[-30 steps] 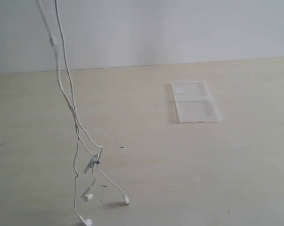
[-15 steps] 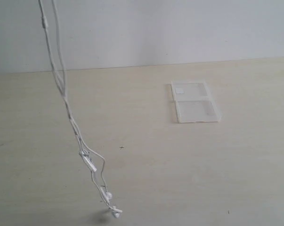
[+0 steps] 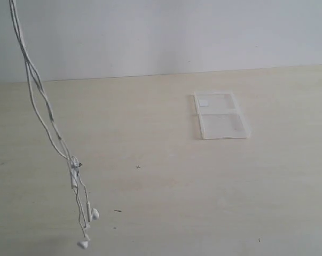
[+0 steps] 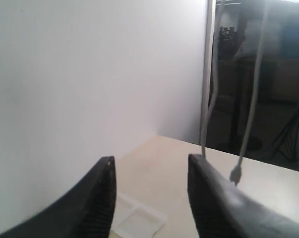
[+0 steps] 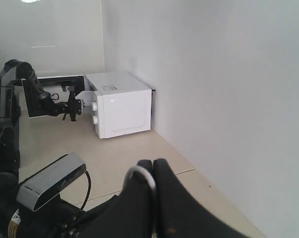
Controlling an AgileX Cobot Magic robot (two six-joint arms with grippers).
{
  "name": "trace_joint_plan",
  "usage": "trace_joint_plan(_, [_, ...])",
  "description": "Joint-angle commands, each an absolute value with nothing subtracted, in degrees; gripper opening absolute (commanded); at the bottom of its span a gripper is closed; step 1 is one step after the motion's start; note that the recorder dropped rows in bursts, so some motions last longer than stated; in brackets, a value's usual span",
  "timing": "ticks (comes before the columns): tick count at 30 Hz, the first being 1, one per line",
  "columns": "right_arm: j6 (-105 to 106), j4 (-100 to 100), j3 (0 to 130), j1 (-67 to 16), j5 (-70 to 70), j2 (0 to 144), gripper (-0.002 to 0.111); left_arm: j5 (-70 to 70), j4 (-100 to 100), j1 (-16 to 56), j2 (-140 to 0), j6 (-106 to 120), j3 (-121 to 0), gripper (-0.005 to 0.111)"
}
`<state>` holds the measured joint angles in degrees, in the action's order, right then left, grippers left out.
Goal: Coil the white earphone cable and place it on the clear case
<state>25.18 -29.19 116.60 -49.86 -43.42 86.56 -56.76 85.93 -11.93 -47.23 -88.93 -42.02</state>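
Observation:
The white earphone cable point(image 3: 41, 109) hangs in long doubled strands from beyond the top left of the exterior view. Its earbuds point(image 3: 94, 214) dangle just above the table near the front left. My right gripper point(image 5: 152, 162) is shut on a white loop of the cable point(image 5: 142, 176); it is out of the exterior view. My left gripper point(image 4: 151, 158) stands open with nothing between its fingers, and two cable strands point(image 4: 209, 99) hang just beyond one finger. The clear case point(image 3: 221, 114) lies opened flat on the table at mid right, and shows far below the left jaws point(image 4: 139, 220).
A pale wooden table point(image 3: 166, 186) runs back to a white wall point(image 3: 177, 32). In the right wrist view a white box-shaped appliance point(image 5: 122, 104), a black arm point(image 5: 35, 94) and a grey camera bar point(image 5: 50, 181) stand off to the side.
The hanging cable has swung to the left, its top moving toward the frame's left edge. The earbuds have drifted left and gathered closer together.

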Motion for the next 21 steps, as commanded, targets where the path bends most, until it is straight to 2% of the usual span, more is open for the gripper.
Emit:
trace_joint_plan(1, [27.14,-31.01,117.01,-49.52,-42.2,86.78,0.0,-57.79,88.34,-12.0,-47.33,-88.77,-42.31,0.049])
trace_joint_plan(5, [29.64,-33.76,117.01,-49.52,-41.67,86.78,0.0,-59.17,88.8,-12.0,-47.33,-89.02,-42.31,0.062])
trace_joint_plan(7, [30.17,-33.9,117.01,-49.52,-41.23,86.78,0.0,-60.65,88.8,-12.0,-47.33,-89.02,-42.31,0.065])
trace_joint_plan(21, [31.47,-36.26,117.01,-49.52,-37.83,86.9,0.0,-66.15,89.61,-12.0,-47.33,-90.2,-42.31,0.065])
